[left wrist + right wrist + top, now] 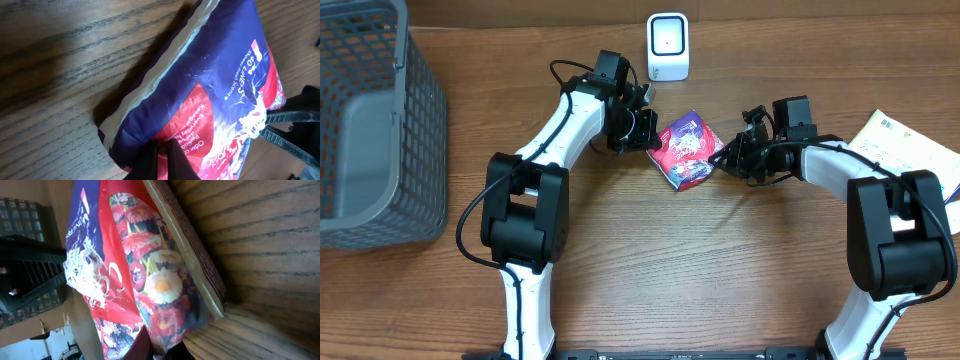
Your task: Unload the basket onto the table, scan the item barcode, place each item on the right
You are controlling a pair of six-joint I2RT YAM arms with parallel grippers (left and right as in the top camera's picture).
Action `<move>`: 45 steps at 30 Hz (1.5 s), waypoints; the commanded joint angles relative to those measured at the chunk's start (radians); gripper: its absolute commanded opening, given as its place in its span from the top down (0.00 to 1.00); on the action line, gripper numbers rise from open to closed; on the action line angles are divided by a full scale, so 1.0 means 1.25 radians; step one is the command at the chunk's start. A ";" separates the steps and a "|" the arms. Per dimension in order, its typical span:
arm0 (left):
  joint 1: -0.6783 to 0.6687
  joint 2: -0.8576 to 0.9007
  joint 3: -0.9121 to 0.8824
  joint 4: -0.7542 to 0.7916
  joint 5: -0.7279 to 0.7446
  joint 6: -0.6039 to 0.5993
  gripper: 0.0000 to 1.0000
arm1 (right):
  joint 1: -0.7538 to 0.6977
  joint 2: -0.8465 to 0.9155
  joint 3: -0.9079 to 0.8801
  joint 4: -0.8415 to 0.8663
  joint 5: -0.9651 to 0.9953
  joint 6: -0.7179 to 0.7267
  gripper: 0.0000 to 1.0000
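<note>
The purple and red packet (686, 150) is just in front of the scanner (667, 47). The left gripper (653, 142) is clamped tight on one edge and the right gripper (720, 160) on the opposite edge. A basket (380, 130) stands well left of the scanner.

The packet (200, 90) overruns both wrist views' edges.

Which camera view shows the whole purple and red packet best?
The overhead view: the whole packet shows there. The left wrist view shows only its purple corner and printed text; the right wrist view, its flowered side and sealed edge.
</note>
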 commanded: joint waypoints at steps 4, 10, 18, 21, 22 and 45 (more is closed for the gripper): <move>-0.005 0.031 -0.004 -0.020 0.013 -0.005 0.95 | 0.002 -0.047 0.007 0.005 -0.055 -0.042 0.96; -0.005 0.031 -0.004 -0.030 0.013 -0.005 0.95 | 0.002 -0.176 0.007 -0.023 -0.022 -0.068 0.96; -0.004 0.027 0.001 -0.036 0.012 -0.005 0.37 | 0.022 -0.357 0.055 -0.306 0.327 -0.220 0.96; 0.012 0.026 0.026 -0.044 0.013 -0.003 0.02 | 0.061 -0.403 0.109 -0.471 0.537 -0.262 0.96; 0.020 0.026 0.037 -0.050 0.012 0.002 0.00 | 0.076 -0.407 0.123 -0.504 0.584 -0.262 0.96; 0.099 0.026 0.133 -0.242 -0.023 0.187 0.00 | 0.170 -0.377 0.212 -0.737 0.688 0.114 0.00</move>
